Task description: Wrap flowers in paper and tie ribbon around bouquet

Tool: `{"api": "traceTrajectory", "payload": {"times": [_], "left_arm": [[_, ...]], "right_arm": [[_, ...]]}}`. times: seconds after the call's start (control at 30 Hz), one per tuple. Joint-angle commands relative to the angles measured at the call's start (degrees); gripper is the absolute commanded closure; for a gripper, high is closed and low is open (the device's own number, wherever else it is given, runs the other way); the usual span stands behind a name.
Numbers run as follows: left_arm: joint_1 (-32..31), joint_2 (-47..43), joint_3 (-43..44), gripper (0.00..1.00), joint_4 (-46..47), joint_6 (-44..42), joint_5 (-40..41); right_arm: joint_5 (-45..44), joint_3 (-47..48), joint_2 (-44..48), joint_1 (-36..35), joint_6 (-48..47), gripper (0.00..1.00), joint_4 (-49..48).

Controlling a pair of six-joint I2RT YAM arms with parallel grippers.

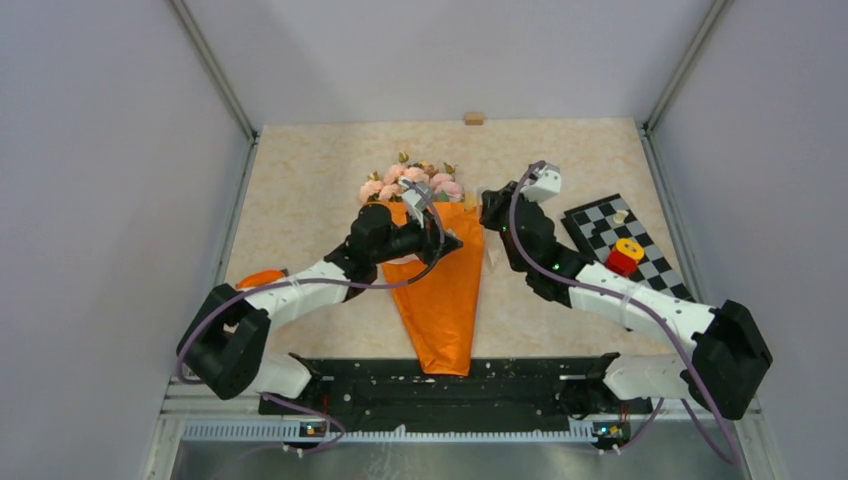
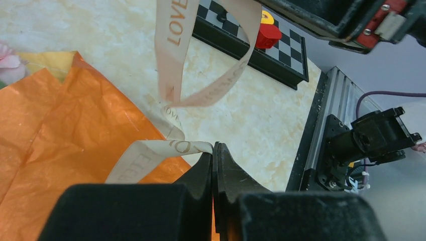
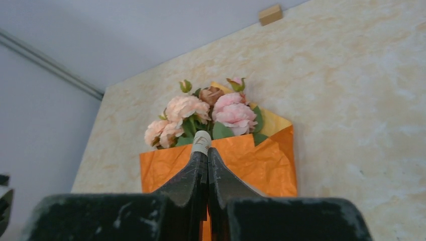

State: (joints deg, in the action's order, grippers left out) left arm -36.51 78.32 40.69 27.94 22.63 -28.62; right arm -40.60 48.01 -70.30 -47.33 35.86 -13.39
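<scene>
The bouquet (image 1: 440, 290) lies mid-table, a cone of orange paper (image 2: 75, 130) with its tip toward the arms. The pink flowers (image 3: 201, 113) stick out of its far end. My left gripper (image 1: 455, 243) hovers at the cone's upper right edge. In the left wrist view that gripper (image 2: 216, 146) is shut on the cream ribbon (image 2: 173, 35), which is printed with letters and loops up and away. My right gripper (image 1: 484, 208) is just right of the blooms. In the right wrist view it (image 3: 206, 149) is shut on a ribbon end (image 3: 202, 141) that pokes out past the tips.
A black-and-white checkered board (image 1: 625, 245) lies at the right with a red-and-yellow piece (image 1: 625, 257) on it. A small wooden block (image 1: 474, 118) sits at the far edge. A small orange object (image 1: 262, 278) shows under the left arm. Grey walls close in both sides.
</scene>
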Motion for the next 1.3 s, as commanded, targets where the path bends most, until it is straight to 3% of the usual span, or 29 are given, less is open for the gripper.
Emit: {"api": "traceTrajectory", "payload": {"times": [0.0, 0.53, 0.7, 0.87, 0.97, 1.13, 1.27], "left_arm": [[-1.5, 2.7, 3.9, 0.99, 4.4, -2.9, -2.2], [-3.0, 8.3, 7.1, 0.86, 7.6, -6.4, 1.2], [-3.1, 9.6, 7.2, 0.73, 9.2, -6.6, -2.2], [-3.6, 10.8, 6.6, 0.66, 11.2, -6.7, -4.2], [-3.7, 10.8, 6.6, 0.60, 8.0, -7.2, -2.5], [-3.8, 10.2, 5.0, 0.45, 1.3, -9.2, 6.9], [-3.9, 12.0, 7.3, 0.42, -6.9, -10.6, 8.7]], "right_arm": [[10.1, 2.7, 0.9, -0.5, 0.4, 1.00, -4.5], [23.0, 4.0, -2.3, -0.6, 6.0, 1.00, -5.9], [22.7, 4.2, -3.1, -0.6, 6.8, 1.00, -5.7], [21.6, 4.3, -3.2, -0.6, 6.8, 1.00, -5.1], [20.2, 4.2, -2.7, -0.6, 6.5, 1.00, -3.6], [13.9, 1.4, -0.3, -0.3, 4.7, 1.00, -1.3], [8.9, -1.2, 2.0, 3.1, 4.3, 1.00, 1.6]]}}
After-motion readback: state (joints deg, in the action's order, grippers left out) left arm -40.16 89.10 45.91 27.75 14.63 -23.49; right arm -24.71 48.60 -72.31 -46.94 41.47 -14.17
